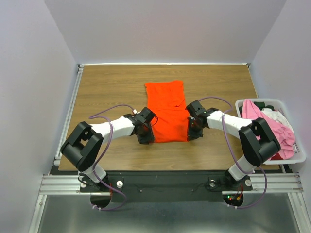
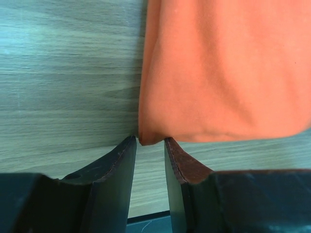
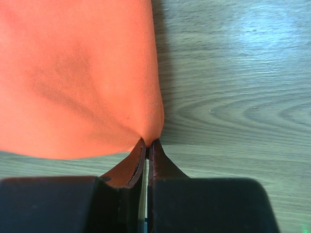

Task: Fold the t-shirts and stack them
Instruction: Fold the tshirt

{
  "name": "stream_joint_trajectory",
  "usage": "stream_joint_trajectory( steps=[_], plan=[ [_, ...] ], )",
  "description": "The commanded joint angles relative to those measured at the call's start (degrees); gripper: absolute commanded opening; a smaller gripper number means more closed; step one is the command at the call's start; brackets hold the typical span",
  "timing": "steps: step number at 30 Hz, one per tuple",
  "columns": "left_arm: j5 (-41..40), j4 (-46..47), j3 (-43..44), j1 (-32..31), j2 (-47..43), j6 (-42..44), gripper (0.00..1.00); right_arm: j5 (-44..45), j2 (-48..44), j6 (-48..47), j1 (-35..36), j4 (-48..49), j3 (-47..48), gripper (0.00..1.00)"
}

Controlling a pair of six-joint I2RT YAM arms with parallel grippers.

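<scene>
Flat on wooden surface (image 1: 107, 87), centre: plain bright orange cloth t-shirt (image 1: 165, 109), folded into narrow strip. At its near-left corner, left tool (image 2: 150, 141) released, jaws parted w/ cloth tip just btwn them, not pinched. At near-right corner, right tool (image 3: 147, 142) clenched on fabric, puckered into tips. Heaped in white plastic bin (image 1: 297, 156) at right edge: pink t-shirt (image 1: 272, 127) + white cloth (image 1: 278, 115).
</scene>
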Motion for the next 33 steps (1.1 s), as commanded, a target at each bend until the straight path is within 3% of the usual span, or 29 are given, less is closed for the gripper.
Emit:
stream_joint_trajectory(
  steps=[1,18,23,32,33],
  plan=[
    [-4.44,-3.11,2.80,-0.17,-0.81,-0.28,0.42,-0.10,0.32,-0.78,0.22,0.14,-1.87,0.01],
    [0.75,-3.46,2.19,-1.57,3.14,1.13,0.44,-0.72,0.23,-0.95,0.22,0.14,-1.87,0.01],
    [-0.39,-6.53,1.92,-2.01,5.16,2.70,0.32,-0.90,0.41,-1.04,0.22,0.23,-1.60,0.01],
    [-3.98,-7.15,3.41,-2.01,6.05,3.59,0.20,-0.19,0.32,-1.83,0.13,0.05,-0.90,0.01],
    [-4.87,-7.42,4.20,-1.92,6.31,4.20,0.12,-0.02,0.15,-2.18,0.22,0.05,-0.73,0.01]
  ],
)
